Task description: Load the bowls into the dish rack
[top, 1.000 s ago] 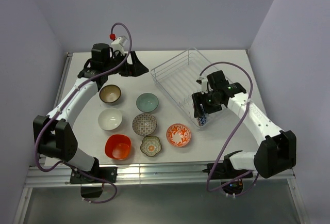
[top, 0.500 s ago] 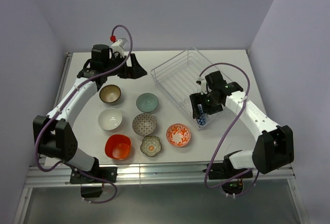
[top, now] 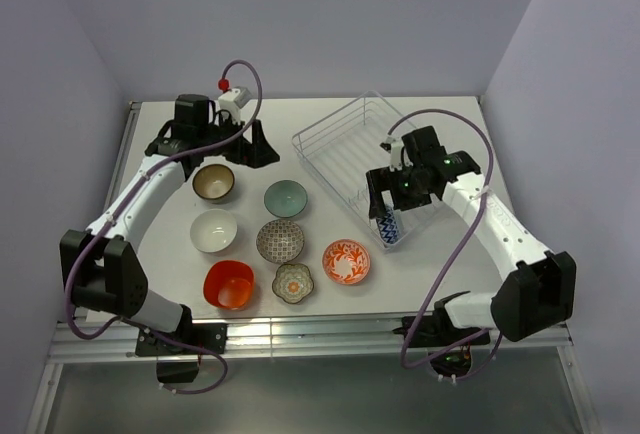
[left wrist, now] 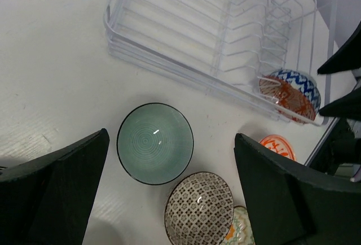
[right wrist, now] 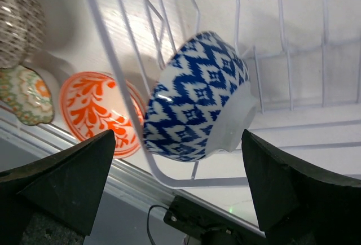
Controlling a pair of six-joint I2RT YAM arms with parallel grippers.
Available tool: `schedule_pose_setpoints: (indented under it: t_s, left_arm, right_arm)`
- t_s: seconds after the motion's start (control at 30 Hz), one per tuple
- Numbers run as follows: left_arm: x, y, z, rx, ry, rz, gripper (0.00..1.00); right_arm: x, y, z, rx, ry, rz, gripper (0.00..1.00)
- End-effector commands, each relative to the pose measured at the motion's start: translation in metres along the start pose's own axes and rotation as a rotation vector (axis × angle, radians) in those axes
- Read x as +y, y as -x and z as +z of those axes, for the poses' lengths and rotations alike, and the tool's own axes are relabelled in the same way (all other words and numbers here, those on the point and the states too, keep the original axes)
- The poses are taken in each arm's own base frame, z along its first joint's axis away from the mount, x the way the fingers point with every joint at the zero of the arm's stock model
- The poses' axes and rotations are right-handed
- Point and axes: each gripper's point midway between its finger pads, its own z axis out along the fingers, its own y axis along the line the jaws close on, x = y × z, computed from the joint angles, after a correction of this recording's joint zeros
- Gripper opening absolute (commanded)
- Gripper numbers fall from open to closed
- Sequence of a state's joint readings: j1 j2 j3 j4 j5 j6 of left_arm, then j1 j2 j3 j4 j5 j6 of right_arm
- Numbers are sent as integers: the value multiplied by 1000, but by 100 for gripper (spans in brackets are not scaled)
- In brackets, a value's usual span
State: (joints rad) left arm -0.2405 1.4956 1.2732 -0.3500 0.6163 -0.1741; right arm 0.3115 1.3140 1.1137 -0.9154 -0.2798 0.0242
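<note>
The blue bowl [right wrist: 197, 98] stands on edge between the tines at the near corner of the rack [top: 340, 154], leaning on the wires with its foot toward the far side. The right gripper [top: 388, 204] hangs over it with jaws wide apart, touching nothing.

Seven bowls sit upright on the table left of the rack. The orange patterned bowl [top: 346, 261] and the teal bowl [top: 285, 198] are closest to it. The grey-brown [top: 280, 241], flower [top: 294, 282], red [top: 229, 284], white [top: 214, 231] and brown [top: 213, 182] bowls lie further out.

They look like glazed ceramic, so probably stiff, smooth, slippery and quick to chip against wire. Each is likely light enough for one arm. The safest hold is probably across the rim, one finger inside and one on the outer wall, since the rounded body would slide free.

The left gripper [top: 258, 146] hovers left of the rack, jaws spread, with the teal bowl below.
</note>
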Motion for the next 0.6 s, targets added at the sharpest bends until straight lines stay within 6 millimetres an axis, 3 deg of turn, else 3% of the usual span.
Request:
schedule_pose_setpoints:
  t_s: [0.0,0.13,0.27,0.47,0.57]
  left_arm:
    - [-16,-14,-18,43,-70,128,96]
    - [-14,-51,-24,128,-100,208,91]
    - [-8,-73,-28,172,-96,256,85]
    - [11,-94,-22,251,-52,264,77]
    - [-4,-97,-26,240,-141,314,75]
  right_arm:
    - [18,33,-40,-159,52,-54,100]
    - [22,55,-64,-260,75,-92,100]
    - [27,83,-92,-374,90,-120,100]
    - [24,97,-103,-394,120,-110,100]
    - [22,92,-105,-385,133,-114,100]
